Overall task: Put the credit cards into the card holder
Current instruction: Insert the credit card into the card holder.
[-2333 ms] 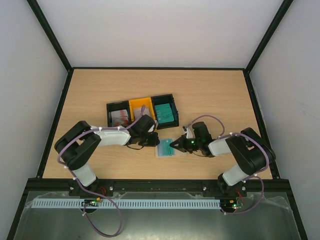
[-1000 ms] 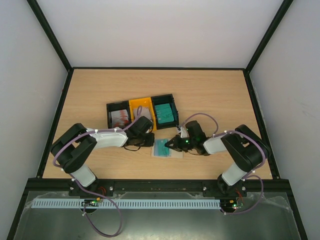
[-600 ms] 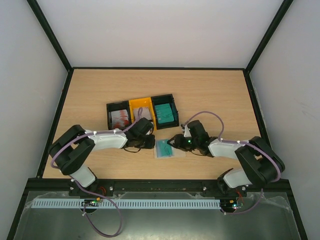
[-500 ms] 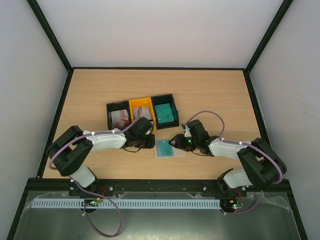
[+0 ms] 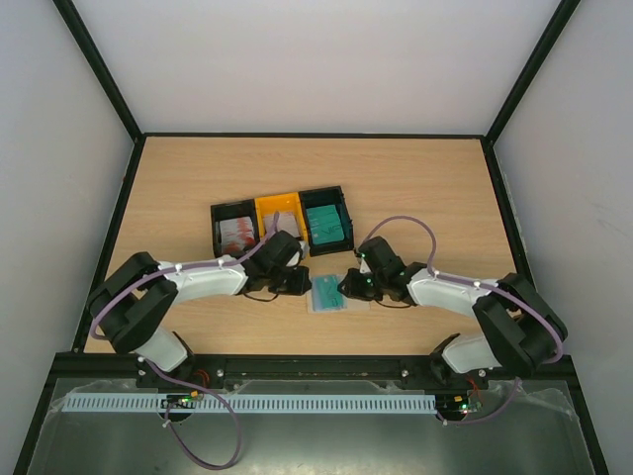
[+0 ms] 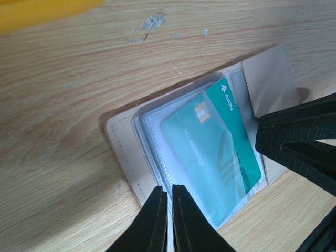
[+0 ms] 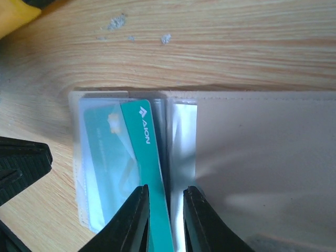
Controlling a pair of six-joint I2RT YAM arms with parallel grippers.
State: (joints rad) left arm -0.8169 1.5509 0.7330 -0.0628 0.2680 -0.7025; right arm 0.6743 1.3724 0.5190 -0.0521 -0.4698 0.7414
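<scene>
Left end effector (image 6: 169,188) closed at card holder (image 6: 122,148) edge, holder open flat on desk (image 7: 236,47). Right end effector (image 7: 166,190) narrowly parted over half-inserted teal card (image 7: 142,152); card's long axis runs straight ahead of it, right arm nearer

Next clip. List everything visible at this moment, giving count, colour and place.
table: one, light wood, under everything.
trays: three joined, black-yellow-black, mid-table beyond the hands.
red-blotched cards: count unclear, white and red, left black tray.
pale card: count unclear, whitish, yellow tray.
spare teal cards: count unclear, teal, right black tray.
card holder: one, beige, lying open on the table between the hands.
loose teal card: one, teal, partly inside the holder's clear sleeve.
left hand: one, black, shut, at the holder's edge.
right hand: one, black, fingers apart over the loose teal card.
</scene>
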